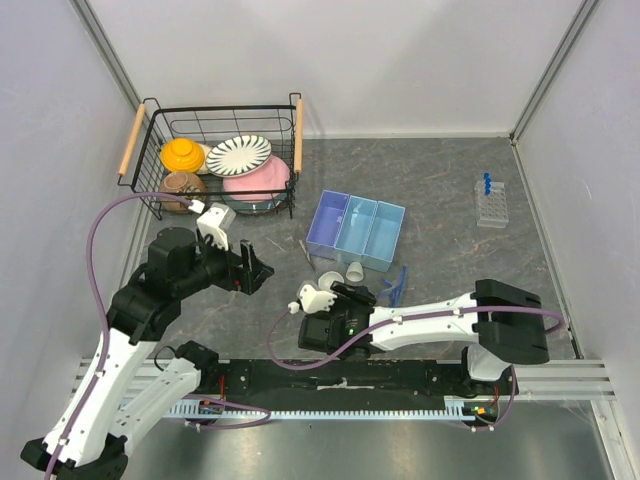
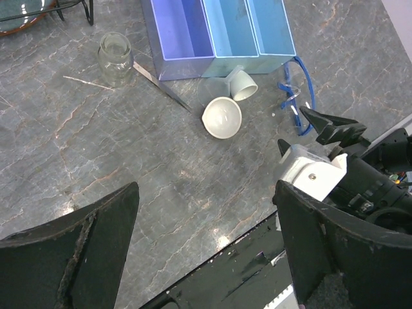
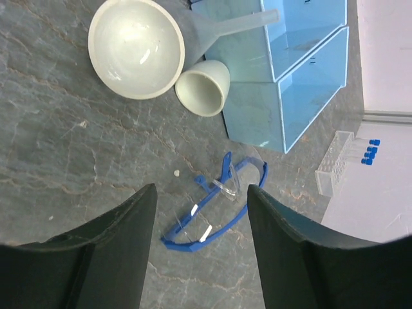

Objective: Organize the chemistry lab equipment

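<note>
A white dome-shaped dish (image 1: 329, 279), a clear funnel and a tiny white cup (image 1: 354, 270) lie in front of a blue three-part tray (image 1: 355, 230). The dish (image 3: 135, 46) and cup (image 3: 203, 87) also show in the right wrist view. A thin metal spatula (image 2: 161, 87) lies left of them. A blue-framed tool shaped like clear glasses (image 3: 212, 206) lies under my right gripper (image 3: 201, 193), which is open and empty. The clear tube rack (image 1: 490, 207) with blue-capped tubes (image 1: 487, 182) stands far right. My left gripper (image 2: 206, 193) is open and empty above bare table.
A black wire basket (image 1: 215, 160) with striped, pink and orange crockery stands at the back left. A small glass jar (image 2: 116, 58) and a thin stick (image 2: 87, 82) sit near the spatula. The black base rail (image 1: 340, 385) runs along the near edge.
</note>
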Robot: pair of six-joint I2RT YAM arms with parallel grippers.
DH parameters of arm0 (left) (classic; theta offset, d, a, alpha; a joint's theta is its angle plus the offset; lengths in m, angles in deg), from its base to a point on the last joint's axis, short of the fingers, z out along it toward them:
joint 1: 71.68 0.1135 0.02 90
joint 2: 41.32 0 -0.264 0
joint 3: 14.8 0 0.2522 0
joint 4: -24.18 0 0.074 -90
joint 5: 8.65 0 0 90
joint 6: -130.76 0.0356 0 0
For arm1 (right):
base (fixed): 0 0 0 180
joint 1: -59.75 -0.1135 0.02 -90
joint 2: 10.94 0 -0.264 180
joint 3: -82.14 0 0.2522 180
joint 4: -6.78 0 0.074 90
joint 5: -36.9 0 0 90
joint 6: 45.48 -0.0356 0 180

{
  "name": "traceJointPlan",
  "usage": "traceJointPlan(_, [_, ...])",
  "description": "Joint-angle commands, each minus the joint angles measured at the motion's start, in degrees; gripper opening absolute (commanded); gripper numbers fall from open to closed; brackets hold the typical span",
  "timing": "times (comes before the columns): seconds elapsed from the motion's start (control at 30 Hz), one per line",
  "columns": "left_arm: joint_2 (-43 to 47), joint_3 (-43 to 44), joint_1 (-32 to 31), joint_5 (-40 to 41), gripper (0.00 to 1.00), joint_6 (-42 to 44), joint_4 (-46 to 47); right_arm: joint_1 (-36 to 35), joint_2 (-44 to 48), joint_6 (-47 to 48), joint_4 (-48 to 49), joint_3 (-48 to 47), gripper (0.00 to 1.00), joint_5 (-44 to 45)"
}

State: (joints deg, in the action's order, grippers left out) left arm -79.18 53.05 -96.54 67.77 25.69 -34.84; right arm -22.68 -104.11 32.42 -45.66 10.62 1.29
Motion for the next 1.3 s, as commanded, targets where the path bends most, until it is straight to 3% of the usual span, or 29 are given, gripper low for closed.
traceJointPlan(0.0, [-0.7, 0.8, 0.0, -0.2, 0.92, 0.0, -0.1, 1.1, -2.0, 2.3, 8.8, 2.0, 0.64, 3.4])
traceJointPlan(0.57, [-4.1, 2.6, 0.0, 1.3, 0.92, 0.3, -0.4, 10.0, -3.6, 9.7, 22.4, 6.3, 0.50, -4.6])
traceJointPlan(1.27, [-5.2, 2.7, 0.1, 2.2, 0.92, 1.1, -0.3, 13.9, -6.5, 14.3, 26.0, 3.5, 0.49, -5.6])
